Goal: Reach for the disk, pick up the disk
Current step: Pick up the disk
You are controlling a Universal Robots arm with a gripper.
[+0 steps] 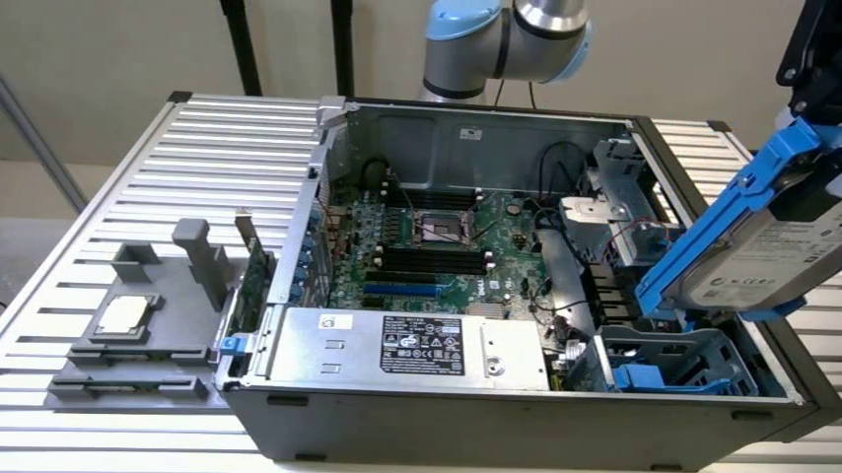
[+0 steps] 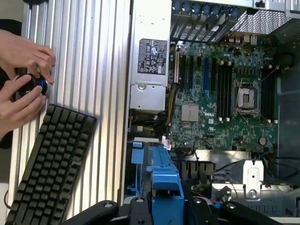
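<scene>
1. Disk [image 1: 776, 251]: flat silver-grey metal slab with a white printed label, framed by a blue bracket [image 1: 736, 197] along its edges.
2. Held tilted in the air at the exterior view's right, above the open computer case [image 1: 526, 414], clear of the blue drive bay [image 1: 665, 367] below it.
3. In the wrist view, seen end-on as a blue block [image 2: 164, 187] rising between the gripper's two black fingers [image 2: 199, 211].
4. Gripper [image 2: 165, 206] clamped on the disk, one finger on each side of the blue frame.
5. Black gripper body [image 1: 813, 49] at the exterior view's upper right edge, above the disk's top end; arm's grey and light-blue joints [image 1: 507, 34] behind the case's rear wall.
6. Wrist camera looking down onto the green motherboard [image 2: 220, 89], with the silver power supply [image 2: 149, 70] along one side of the case.
7. In the exterior view, power supply with black label [image 1: 421, 345] at the case's front edge; CPU socket [image 1: 441, 229] in the middle of the motherboard.
8. Grey fixture [image 1: 145, 325] carrying a small square silvery chip [image 1: 122, 315] on the ribbed metal tabletop [image 1: 237, 148], at the exterior view's left, well apart from the disk.
9. Black keyboard [image 2: 51, 164] lying on the tabletop beside the case; a person's two hands [image 2: 21, 79] near it, wrapped around a small round black device [image 2: 35, 84] with a blue light.
</scene>
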